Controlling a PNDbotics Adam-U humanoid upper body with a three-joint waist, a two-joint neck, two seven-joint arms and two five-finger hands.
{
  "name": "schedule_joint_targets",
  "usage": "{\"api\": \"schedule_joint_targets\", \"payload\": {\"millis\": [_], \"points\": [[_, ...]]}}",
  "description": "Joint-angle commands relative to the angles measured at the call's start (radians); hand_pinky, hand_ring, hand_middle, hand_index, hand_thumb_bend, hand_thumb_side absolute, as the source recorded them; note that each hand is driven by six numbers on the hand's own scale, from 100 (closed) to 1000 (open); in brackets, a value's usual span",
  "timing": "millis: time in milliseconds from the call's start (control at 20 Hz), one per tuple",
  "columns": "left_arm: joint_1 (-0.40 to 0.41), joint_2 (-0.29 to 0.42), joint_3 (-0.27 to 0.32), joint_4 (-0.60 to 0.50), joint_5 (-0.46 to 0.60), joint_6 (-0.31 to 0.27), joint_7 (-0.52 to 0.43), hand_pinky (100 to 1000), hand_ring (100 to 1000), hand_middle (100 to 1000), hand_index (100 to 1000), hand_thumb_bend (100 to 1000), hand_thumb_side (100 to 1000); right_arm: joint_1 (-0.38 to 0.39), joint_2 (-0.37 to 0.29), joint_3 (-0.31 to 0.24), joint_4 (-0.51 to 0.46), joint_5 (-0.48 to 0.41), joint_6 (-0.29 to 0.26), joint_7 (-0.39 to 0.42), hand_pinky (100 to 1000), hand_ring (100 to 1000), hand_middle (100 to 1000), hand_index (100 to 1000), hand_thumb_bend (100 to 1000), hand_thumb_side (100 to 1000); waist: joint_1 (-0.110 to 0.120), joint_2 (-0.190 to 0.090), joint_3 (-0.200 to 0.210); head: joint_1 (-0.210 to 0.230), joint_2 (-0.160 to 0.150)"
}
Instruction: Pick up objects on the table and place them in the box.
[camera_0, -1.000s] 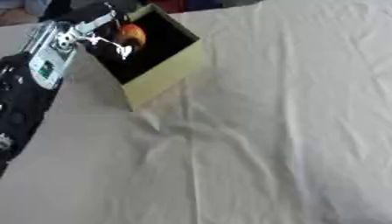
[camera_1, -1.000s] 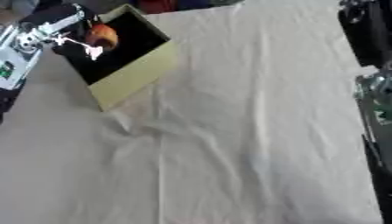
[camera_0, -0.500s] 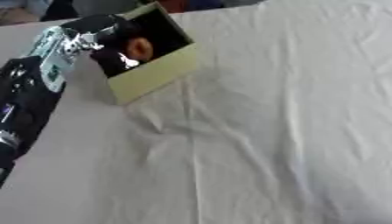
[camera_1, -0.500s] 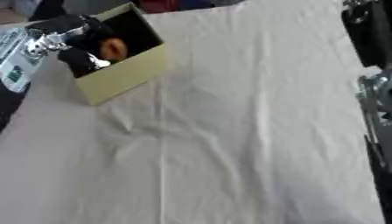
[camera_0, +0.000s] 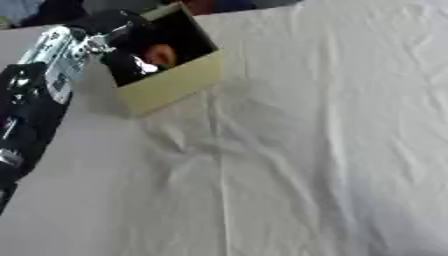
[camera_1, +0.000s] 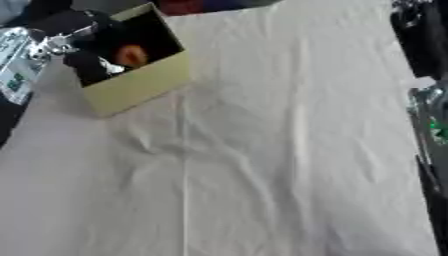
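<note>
One box (camera_0: 171, 85) stands at the far left of the tabletop (camera_0: 332, 150). It has pale yellow-green outer walls and a dark interior, and it sits askew with one corner pointing toward the robot. The tabletop is covered by one white cloth (camera_1: 289, 165), which is creased just in front of the box.

One orange, rounded object (camera_0: 161, 53) is visible inside the box, near its middle. One small white patch (camera_0: 143, 65) shows beside it; what it is cannot be made out.

The left arm (camera_0: 31, 107) enters from the left edge, black with one silver section near the wrist. The left hand (camera_0: 121, 31) is at the far left rim of the box, reaching into the opening. Its fingers are apart, but it reads only as a dark shape against the dark interior, so it cannot be determined whether they are clamped on anything.

The right arm (camera_1: 427, 75) shows only in the right eye view, as a dark structure along the right edge. The right hand is not visible in either view.
</note>
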Motion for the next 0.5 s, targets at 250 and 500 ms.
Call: {"api": "schedule_joint_targets", "payload": {"millis": [250,500], "points": [[-0.029,0.03,0.035,-0.109,0.11,0.039,0.01,611,760,771,854,198,529,-0.006,-0.001,-0.008,-0.021,0.003,0.001,-0.004,829,726,582,811,100,954,-0.007,-0.037,0.009,0.001,0.007],[-0.018,0.065,0.058,-0.248,0.216,0.095,0.016,528,697,713,779,100,437,-0.005,0.0,-0.01,-0.022,0.008,0.001,-0.006,829,727,583,811,100,948,-0.011,-0.043,0.019,-0.002,0.015]]}}
